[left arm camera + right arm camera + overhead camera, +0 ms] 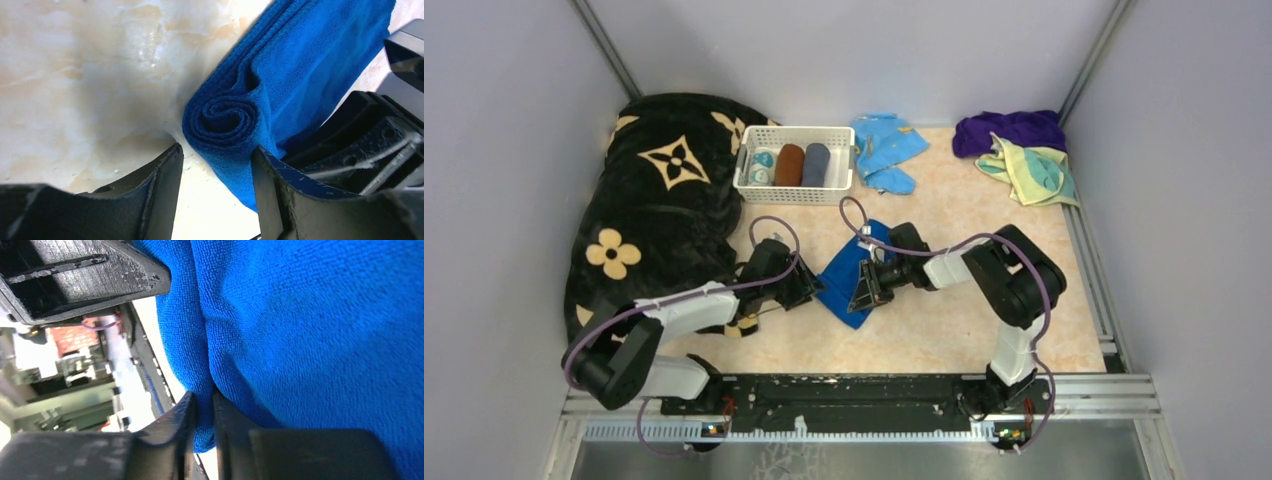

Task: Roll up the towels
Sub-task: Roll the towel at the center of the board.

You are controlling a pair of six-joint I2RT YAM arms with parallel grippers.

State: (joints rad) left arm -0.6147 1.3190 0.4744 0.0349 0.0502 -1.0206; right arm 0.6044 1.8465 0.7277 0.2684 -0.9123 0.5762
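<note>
The left fingers (165, 175) are held apart. The rolled end of the blue towel (300, 75) is seen just ahead of the gap between them, its spiral resting on the desk (75, 75). The right fingers (182, 420) are closed on a fold at the edge of the same towel, with cloth pinched between them. The two sets of fingers are placed at opposite sides of the towel, near each other. The purple towel (1009, 128) and the yellow towel (1034, 172) are seen crumpled and touching, well beyond the right fingers. A white basket (794, 192) holding rolled cloths is set beyond the left fingers.
</note>
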